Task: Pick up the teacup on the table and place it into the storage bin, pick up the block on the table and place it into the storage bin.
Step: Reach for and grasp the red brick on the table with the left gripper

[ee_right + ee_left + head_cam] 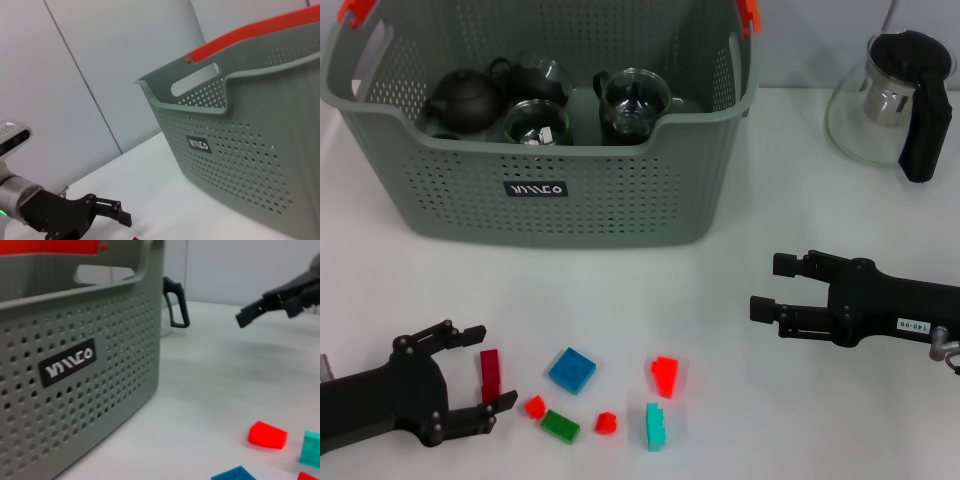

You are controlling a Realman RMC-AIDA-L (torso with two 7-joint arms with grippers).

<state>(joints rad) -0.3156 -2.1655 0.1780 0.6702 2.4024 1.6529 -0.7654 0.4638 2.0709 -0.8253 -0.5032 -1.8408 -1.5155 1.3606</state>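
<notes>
The grey perforated storage bin [550,190] stands at the back left, and it also fills the left wrist view [75,370] and the right wrist view [240,145]. Inside it sit a glass teacup [536,122], a second glass cup [632,100] and a dark teapot [463,97]. Several small blocks lie on the table in front of it. My left gripper [492,365] is open at the front left, with its fingers on either side of a dark red block [490,375]. My right gripper [767,286] hovers open and empty on the right.
A blue block [572,370], a green block [560,426], a teal block [656,426], an orange-red block [666,375] and two small red ones [534,406] lie in the front middle. A glass teapot with a black handle [895,100] stands at the back right.
</notes>
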